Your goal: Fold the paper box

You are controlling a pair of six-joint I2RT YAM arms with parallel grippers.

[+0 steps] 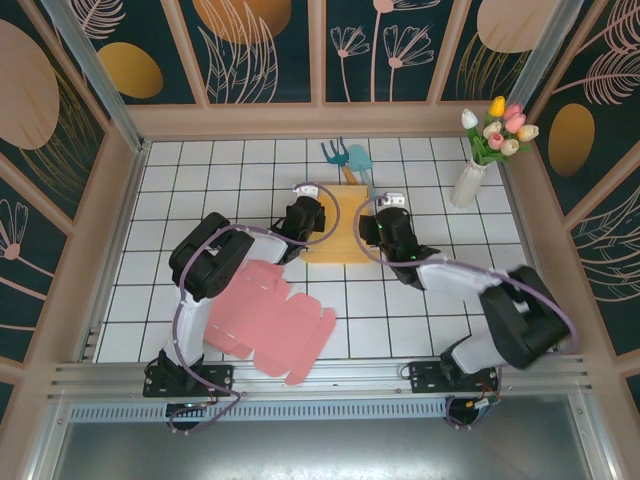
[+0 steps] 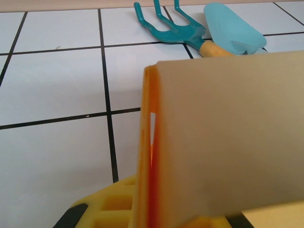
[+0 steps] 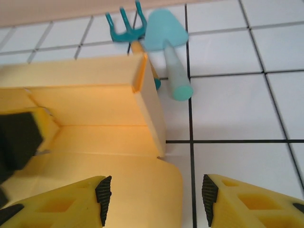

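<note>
Pinching the left wall of the yellow paper box (image 1: 335, 228), the left gripper (image 1: 303, 230) has its jaws almost together on the card. In the left wrist view that wall stands upright out of the yellow fingers (image 2: 111, 204).

Box is mid-table on the white tiled table (image 1: 200, 170), between the two grippers, open side up. The right wrist view has the far and right walls raised.

Right gripper (image 1: 374, 232) is at the box's right side with jaws moderately wide and nothing clamped. In its own camera one finger (image 3: 61, 202) is over a flat flap with a rounded corner, and the other is over bare tile. Can't tell if either finger touches the flap.

Other items:
- Teal hand fork (image 1: 335, 152) and light blue trowel (image 1: 358, 160) lie side by side just beyond the box's far edge, and the fork handle runs behind the far-right corner.
- Pink box blank (image 1: 270, 320) lies flat, unfolded, near-left, partly under the left arm, apart from the yellow box.
- Vase of tulips (image 1: 468, 180) is upright at far right, well apart from the box.
</note>
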